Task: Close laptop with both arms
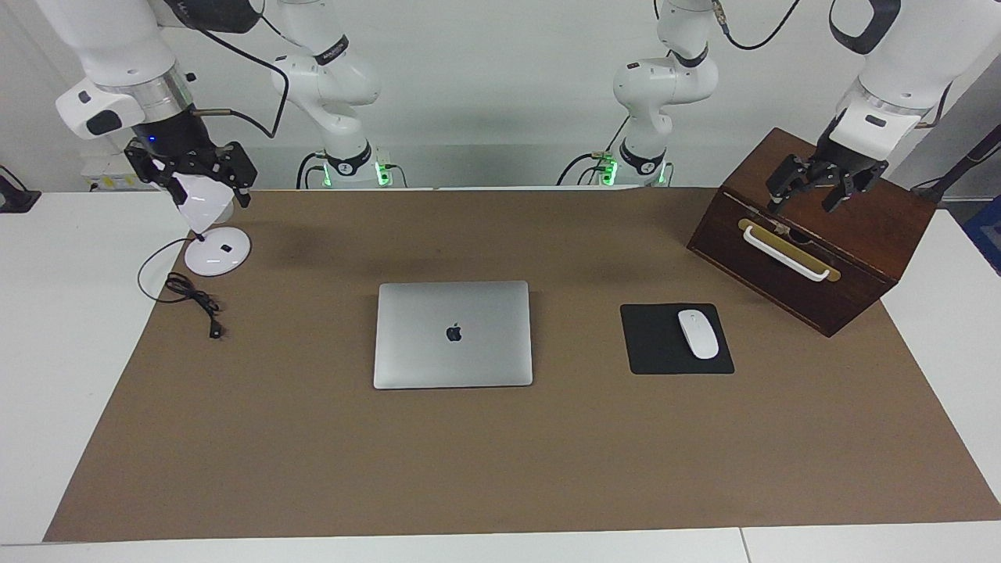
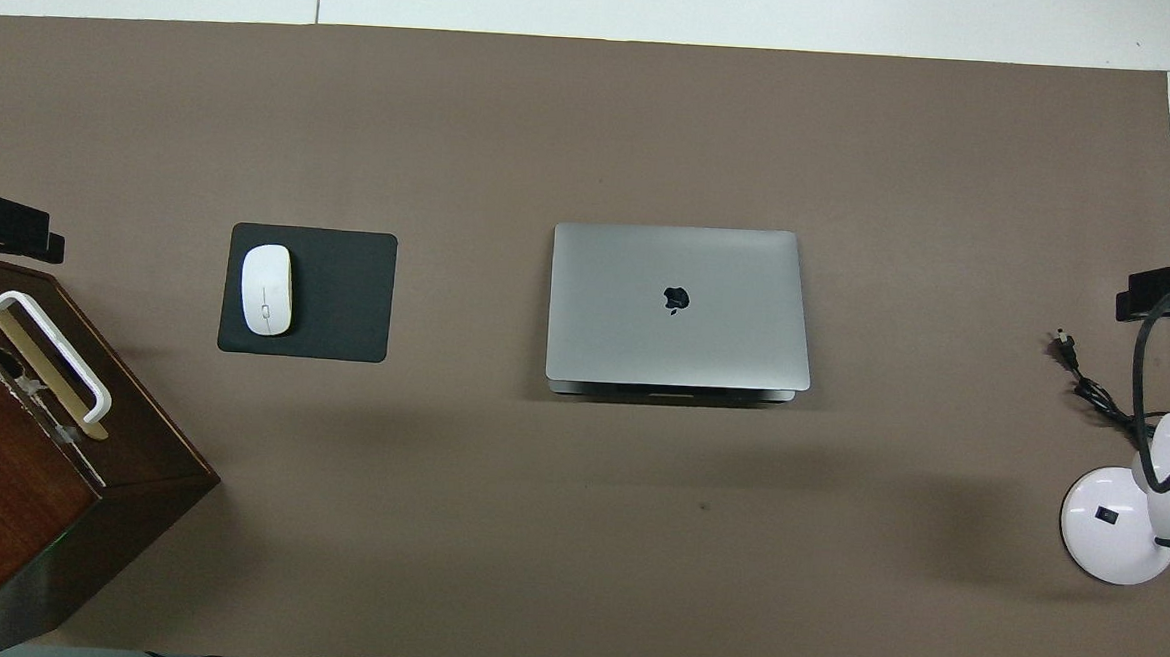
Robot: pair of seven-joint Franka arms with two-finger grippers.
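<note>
The silver-grey laptop lies in the middle of the brown mat with its lid down and the dark apple logo facing up; it also shows in the overhead view. No keys or trackpad show. My left gripper hangs in the air over the wooden box, its fingers spread and empty. My right gripper hangs over the white desk lamp, its fingers spread and empty. Both are well away from the laptop. Both grippers show at the edges of the overhead view.
A black mouse pad with a white mouse lies beside the laptop toward the left arm's end. A dark wooden box with a white handle stands there too. A white lamp and its black cord stand at the right arm's end.
</note>
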